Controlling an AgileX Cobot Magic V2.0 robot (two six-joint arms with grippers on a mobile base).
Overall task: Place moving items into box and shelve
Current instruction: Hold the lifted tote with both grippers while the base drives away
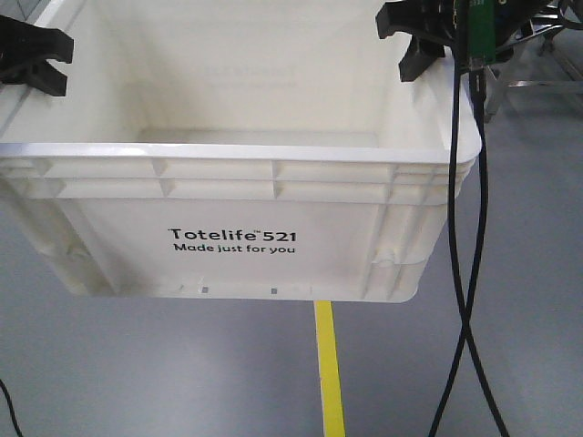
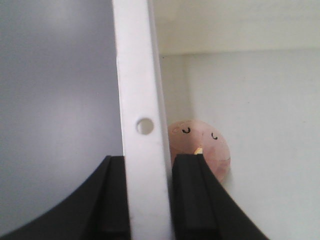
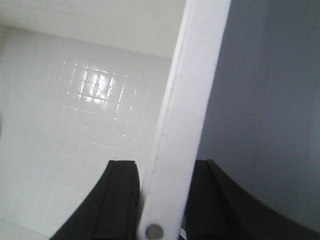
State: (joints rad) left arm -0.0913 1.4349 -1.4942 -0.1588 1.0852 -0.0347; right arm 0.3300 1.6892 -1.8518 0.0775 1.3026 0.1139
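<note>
So I'm gripping the white box by its rim on both sides. My left gripper is clamping the left rim, its fingers squeezed right onto the plastic, one inside and one outside. My right gripper is pinching the right rim the same way. A pale pinkish round toy is sitting inside on the bottom, close to the left wall. My inner finger is half hiding it, but I can see its face with a small yellow beak. A grey floor with a yellow stripe is showing below the front wall.
</note>
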